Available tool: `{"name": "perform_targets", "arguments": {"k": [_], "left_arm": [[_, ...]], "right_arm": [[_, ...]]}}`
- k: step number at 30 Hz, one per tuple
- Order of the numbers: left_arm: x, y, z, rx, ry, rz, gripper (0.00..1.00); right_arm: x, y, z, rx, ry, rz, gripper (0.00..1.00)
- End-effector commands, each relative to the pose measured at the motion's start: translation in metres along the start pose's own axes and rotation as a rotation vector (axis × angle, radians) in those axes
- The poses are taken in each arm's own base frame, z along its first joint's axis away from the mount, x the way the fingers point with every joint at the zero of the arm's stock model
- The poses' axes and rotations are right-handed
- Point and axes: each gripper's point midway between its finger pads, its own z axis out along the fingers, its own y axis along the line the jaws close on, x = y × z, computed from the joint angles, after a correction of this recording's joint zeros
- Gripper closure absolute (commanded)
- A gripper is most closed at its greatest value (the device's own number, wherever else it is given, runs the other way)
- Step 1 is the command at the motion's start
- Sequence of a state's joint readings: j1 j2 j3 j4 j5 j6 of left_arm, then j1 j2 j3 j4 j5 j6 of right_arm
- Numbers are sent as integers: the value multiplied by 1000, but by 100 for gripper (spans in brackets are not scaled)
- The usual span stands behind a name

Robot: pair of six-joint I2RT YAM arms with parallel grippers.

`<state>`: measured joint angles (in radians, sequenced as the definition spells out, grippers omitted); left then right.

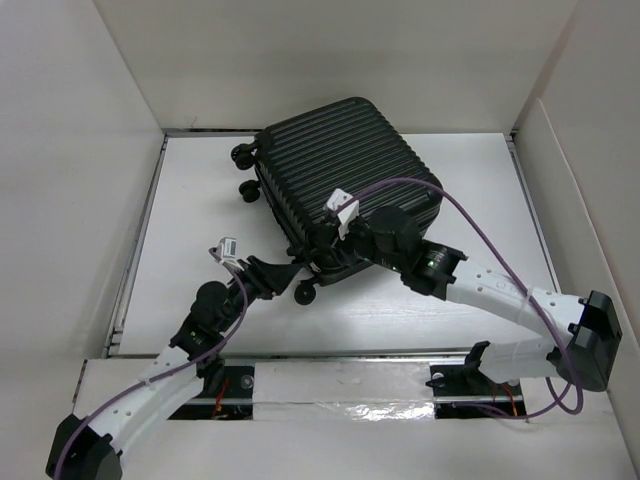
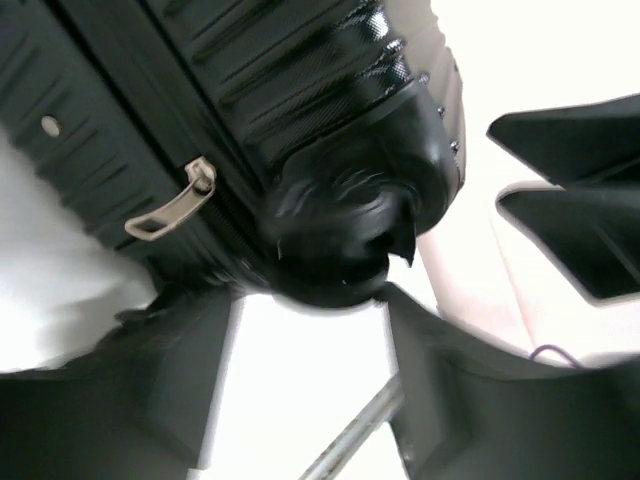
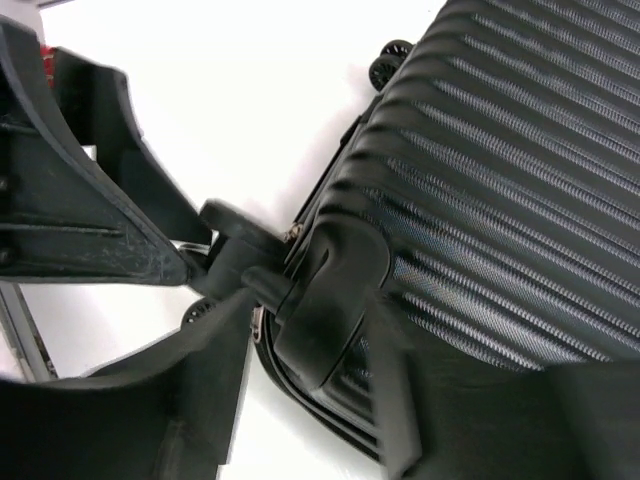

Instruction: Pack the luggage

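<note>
The luggage [image 1: 345,170] is a closed black ribbed suitcase lying flat on the white table, with caster wheels [image 1: 243,155] at its far left. My left gripper [image 1: 275,275] is open at the near-left corner. In the left wrist view its jaws [image 2: 310,330] are spread below the corner caster housing [image 2: 340,240], with a metal zipper pull [image 2: 168,205] to the left. My right gripper [image 1: 325,245] is at the same near edge. In the right wrist view it [image 3: 315,320] is open, its fingers straddling the corner housing [image 3: 325,300] of the ribbed shell [image 3: 520,150].
White walls enclose the table on the left, back and right. A metal rail [image 1: 330,385] runs along the near edge by the arm bases. A caster [image 1: 306,292] sticks out at the suitcase's near corner. The two grippers are very close together.
</note>
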<state>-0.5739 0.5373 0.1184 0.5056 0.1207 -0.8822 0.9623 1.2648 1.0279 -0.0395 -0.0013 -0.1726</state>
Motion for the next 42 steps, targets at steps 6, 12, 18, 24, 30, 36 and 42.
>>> {"name": "perform_targets", "arguments": {"k": [6,12,18,24,30,36,42], "left_arm": [[9,21,-15,-28,-16,23,100],[11,8,-9,21,29,64,100],[15,-17,8,112,103,82,100],[28,-16,12,136,161,69,100],[17,-35,15,197,133,71,100],[17,-47,16,248,150,57,100],[0,-34,30,154,74,63,100]], "right_arm": [[-24,-1,1,-20,-42,-19,78],[-26,3,5,-42,-50,-8,89],[-31,12,13,-84,-38,-22,86],[-28,12,18,-85,-27,-20,85],[-28,25,22,-125,-26,-26,85],[-22,30,31,-151,2,-34,84],[-18,40,37,-181,27,-42,50]]}}
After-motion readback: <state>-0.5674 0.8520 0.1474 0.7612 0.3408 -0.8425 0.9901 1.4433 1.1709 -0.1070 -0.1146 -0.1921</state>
